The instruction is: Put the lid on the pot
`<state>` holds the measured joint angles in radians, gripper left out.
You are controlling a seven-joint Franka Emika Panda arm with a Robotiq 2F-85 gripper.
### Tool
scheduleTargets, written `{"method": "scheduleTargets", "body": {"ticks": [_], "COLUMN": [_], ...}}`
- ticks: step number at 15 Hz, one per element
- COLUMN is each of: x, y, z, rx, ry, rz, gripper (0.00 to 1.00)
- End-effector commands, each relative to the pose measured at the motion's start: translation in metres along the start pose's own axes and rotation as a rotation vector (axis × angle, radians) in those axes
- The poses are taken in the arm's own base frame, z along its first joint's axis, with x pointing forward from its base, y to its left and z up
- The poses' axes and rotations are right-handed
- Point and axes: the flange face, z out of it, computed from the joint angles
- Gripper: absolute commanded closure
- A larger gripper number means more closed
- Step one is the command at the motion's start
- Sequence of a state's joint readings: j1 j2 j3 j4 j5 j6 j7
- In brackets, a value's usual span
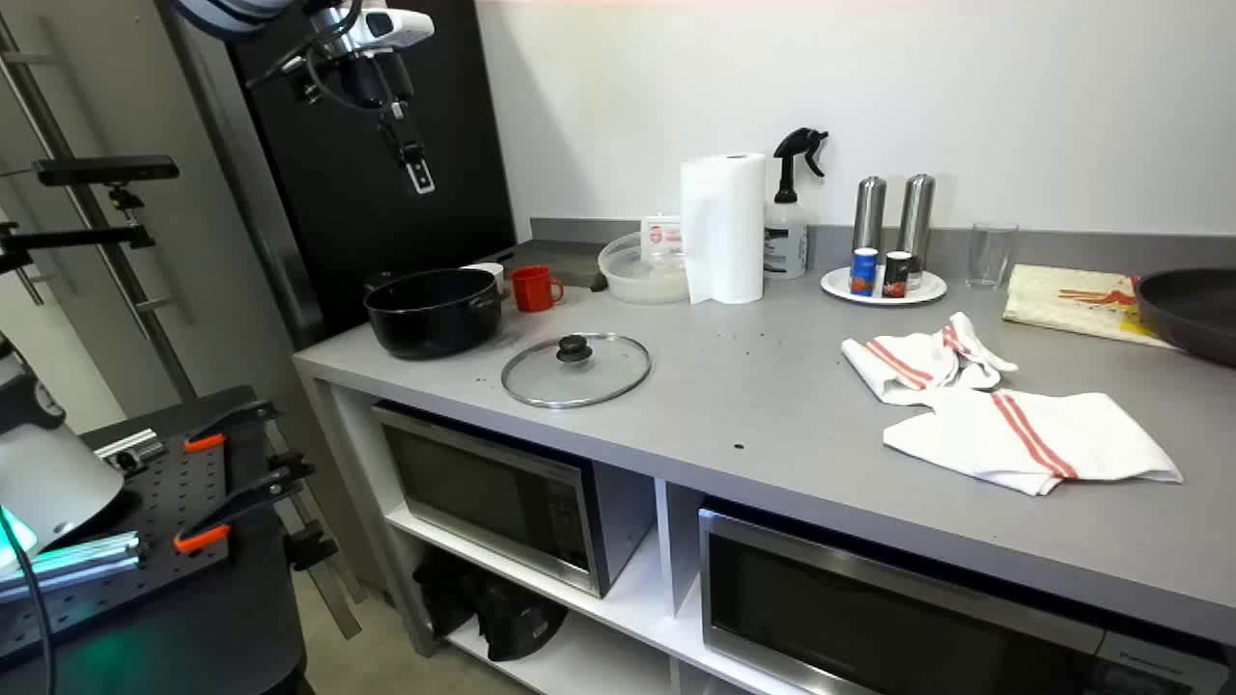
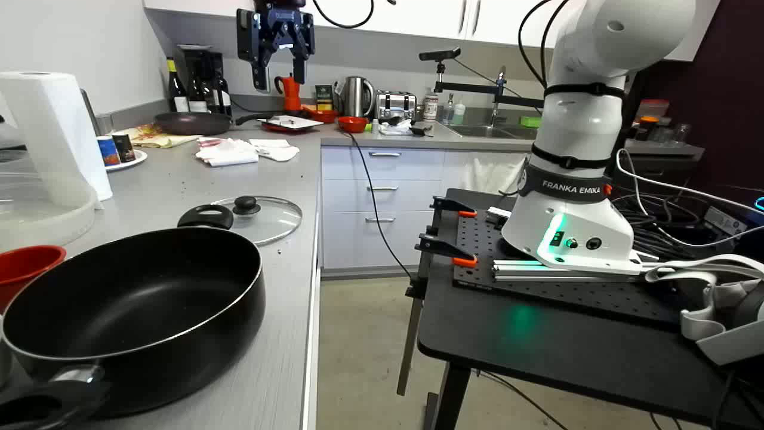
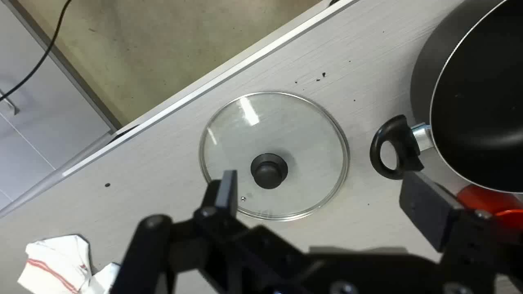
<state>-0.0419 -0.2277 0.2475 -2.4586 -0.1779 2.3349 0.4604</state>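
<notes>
The glass lid lies flat on the grey counter with its dark knob up, in both exterior views (image 1: pixel 618 372) (image 2: pixel 274 218) and in the wrist view (image 3: pixel 306 134). The black pot (image 1: pixel 435 323) stands uncovered beside it, towards the counter's end; it also shows in an exterior view (image 2: pixel 239 328) and the wrist view (image 3: pixel 482 90). One pot handle points towards the lid. My gripper (image 1: pixel 418 174) hangs well above the counter, open and empty, also in an exterior view (image 2: pixel 280 77). In the wrist view its fingers (image 3: pixel 325 200) are wide apart; the left one overlaps the lid's edge.
A red cup (image 1: pixel 533 288) stands close behind the pot. A plastic tub (image 1: pixel 642 288), a paper towel roll (image 1: pixel 726 227) and a plate (image 1: pixel 838 284) with shakers stand along the wall. White cloths (image 1: pixel 1033 439) lie further along. The counter's front edge (image 3: pixel 245 67) runs near the lid.
</notes>
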Motion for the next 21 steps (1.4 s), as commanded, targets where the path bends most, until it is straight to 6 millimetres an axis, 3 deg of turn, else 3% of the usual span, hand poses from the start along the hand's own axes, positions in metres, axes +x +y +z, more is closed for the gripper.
{"method": "scheduleTargets", "body": {"ticks": [1,10,14,21], "x": [0.000,0.008,0.028,0.085], "y": [0.000,0.008,0.030,0.072], "z": [-0.001,0.008,0.028,0.072], "rx": [0.000,-0.002,0.013,0.053], "ry": [-0.001,-0.038,-0.069,-0.094], "rz": [0.000,-0.017,-0.032,-0.069], "gripper": [0.00,0.00,0.00,0.00]}}
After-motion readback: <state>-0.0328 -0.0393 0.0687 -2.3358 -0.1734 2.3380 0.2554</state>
